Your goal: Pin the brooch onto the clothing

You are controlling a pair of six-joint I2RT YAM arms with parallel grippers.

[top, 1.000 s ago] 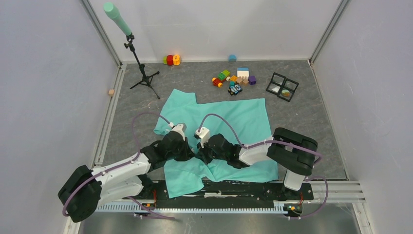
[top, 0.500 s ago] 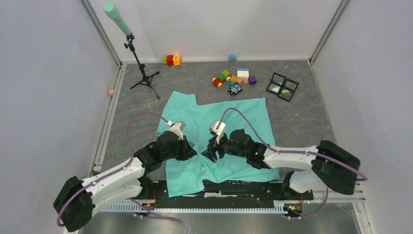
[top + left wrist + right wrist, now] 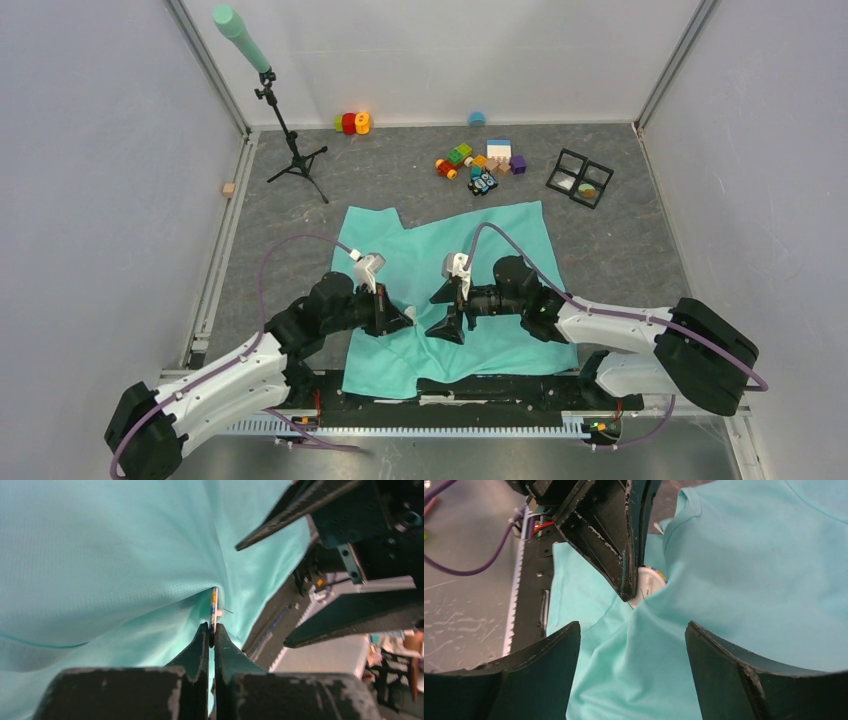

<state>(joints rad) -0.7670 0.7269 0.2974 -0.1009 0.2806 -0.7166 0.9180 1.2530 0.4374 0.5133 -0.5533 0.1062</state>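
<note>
The clothing is a mint-green T-shirt lying on the grey table, rumpled near its middle. My left gripper is shut on the brooch. In the left wrist view the brooch shows edge-on, its thin pin sticking out against a fold of fabric. In the right wrist view the brooch is a white round disc, half hidden behind a ridge of the shirt, at the left gripper's tip. My right gripper stands open, facing the left one. Its fingers straddle the fabric ridge without touching it.
Toy blocks and a black four-compartment tray lie at the back right. A tripod stands at the back left, with red and orange toys behind it. The black base rail runs under the shirt's near hem.
My right gripper has opened, let go of the fabric and drawn back to the right. The left gripper, still shut, has shifted slightly right. The shirt is lifted more at its middle.
</note>
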